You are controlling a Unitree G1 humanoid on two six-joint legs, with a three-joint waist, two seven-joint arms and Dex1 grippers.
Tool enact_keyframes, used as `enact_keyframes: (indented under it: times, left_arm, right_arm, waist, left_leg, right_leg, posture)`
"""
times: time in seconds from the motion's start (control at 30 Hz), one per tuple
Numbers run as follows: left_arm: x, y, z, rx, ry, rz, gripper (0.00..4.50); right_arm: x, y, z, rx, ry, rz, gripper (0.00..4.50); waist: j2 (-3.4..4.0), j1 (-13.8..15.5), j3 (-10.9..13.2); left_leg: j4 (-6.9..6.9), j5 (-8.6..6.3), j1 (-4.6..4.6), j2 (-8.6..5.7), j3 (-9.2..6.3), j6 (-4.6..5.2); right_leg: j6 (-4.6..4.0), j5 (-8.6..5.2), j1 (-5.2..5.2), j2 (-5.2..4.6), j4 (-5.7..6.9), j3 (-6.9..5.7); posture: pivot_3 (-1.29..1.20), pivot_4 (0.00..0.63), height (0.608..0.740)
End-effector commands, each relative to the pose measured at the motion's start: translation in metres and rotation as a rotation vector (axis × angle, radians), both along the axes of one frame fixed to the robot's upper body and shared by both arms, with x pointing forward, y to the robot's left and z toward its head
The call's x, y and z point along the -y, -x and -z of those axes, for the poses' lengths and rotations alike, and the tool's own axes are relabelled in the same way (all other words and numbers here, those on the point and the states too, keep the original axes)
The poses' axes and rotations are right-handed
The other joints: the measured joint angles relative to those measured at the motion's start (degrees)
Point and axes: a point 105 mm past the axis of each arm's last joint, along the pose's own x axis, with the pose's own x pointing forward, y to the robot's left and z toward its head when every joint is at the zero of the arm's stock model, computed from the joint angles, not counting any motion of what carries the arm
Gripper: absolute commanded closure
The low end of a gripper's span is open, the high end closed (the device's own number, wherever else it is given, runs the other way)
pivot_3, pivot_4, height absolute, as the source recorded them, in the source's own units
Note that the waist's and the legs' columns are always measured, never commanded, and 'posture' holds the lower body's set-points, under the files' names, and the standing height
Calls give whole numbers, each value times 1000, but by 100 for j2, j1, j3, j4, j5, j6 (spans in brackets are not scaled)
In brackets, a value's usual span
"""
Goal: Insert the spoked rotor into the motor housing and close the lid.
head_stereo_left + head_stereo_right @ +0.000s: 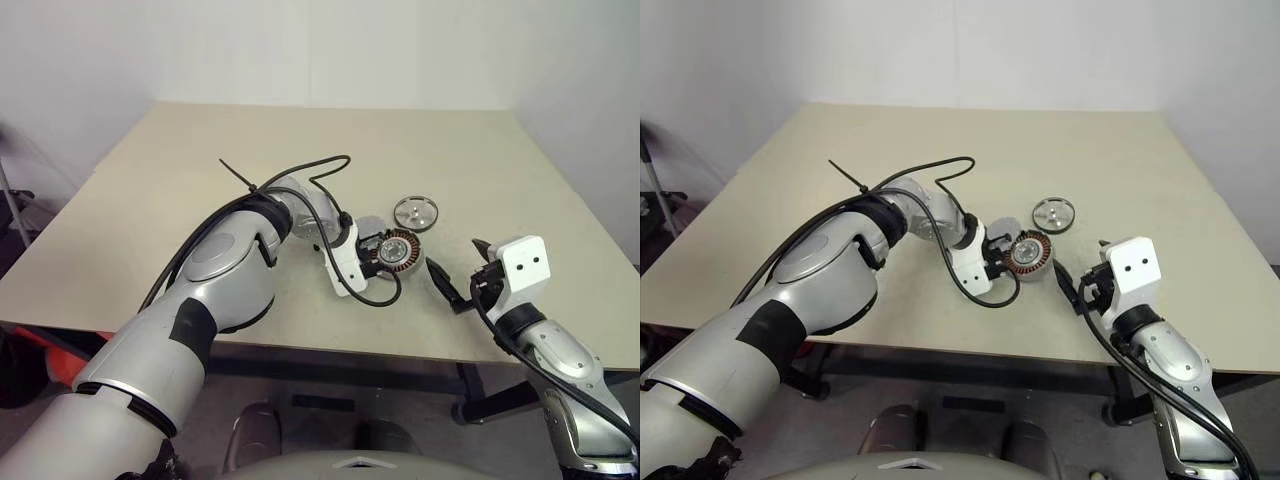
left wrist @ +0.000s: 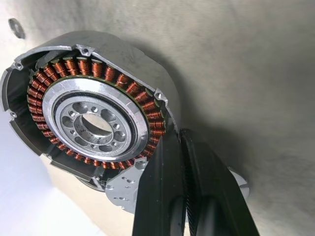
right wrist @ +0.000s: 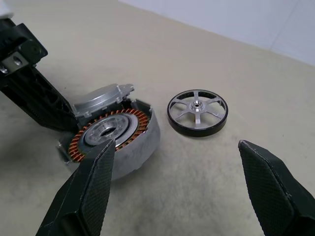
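Observation:
The motor housing point(image 1: 400, 250) sits near the table's front edge, its ring of copper coils point(image 2: 64, 66) and hollow centre showing, tipped a little toward my left gripper. The grey lid point(image 3: 101, 97) leans behind it, touching its rim. The bright spoked rotor point(image 3: 198, 112) lies flat on the table just beyond the housing, apart from it. My left gripper point(image 2: 181, 135) is shut on the housing's thin rim. My right gripper point(image 3: 174, 145) hangs wide open and empty, a short way to the right of the housing.
The beige table point(image 1: 200, 200) stretches wide to the left and back. A black cable point(image 1: 330, 165) loops above my left wrist. The table's front edge point(image 1: 400, 350) runs just below both grippers.

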Motion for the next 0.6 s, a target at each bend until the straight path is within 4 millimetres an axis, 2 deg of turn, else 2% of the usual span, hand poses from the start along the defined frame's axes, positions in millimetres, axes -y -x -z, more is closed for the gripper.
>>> enact_keyframes:
  times: [0.03,0.2,0.43,0.6]
  left_arm:
    - [1,-4,-15,11,10,-11,4012]
    - [2,-3,-17,5,30,-7,2429]
    - [-3,-7,-24,17,53,-4,2429]
    - [-20,-11,-31,-33,86,-56,2429]
  right_arm:
    - [-4,0,-13,48,7,-17,0]
    - [-4,0,-12,44,5,-20,0]
    - [-6,-6,-12,47,7,-29,0]
    - [-12,-15,-14,58,9,-61,0]
  waist:
    - [0,0,0]
    - [1,1,-1]
    - [2,-3,-1]
    - [2,-3,-1]
  left_leg:
    - [0,0,1,0,0,0]
    - [0,0,4,0,-1,0]
    - [0,0,4,0,-3,-1]
    - [1,1,4,0,-3,-2]
  right_leg:
    - [0,0,0,0,0,0]
    - [3,-2,3,0,0,1]
    - [2,-2,3,0,1,0]
    - [-1,1,3,0,2,0]
  posture:
    - [0,0,740]
    - [0,0,740]
    - [0,0,740]
    - [0,0,740]
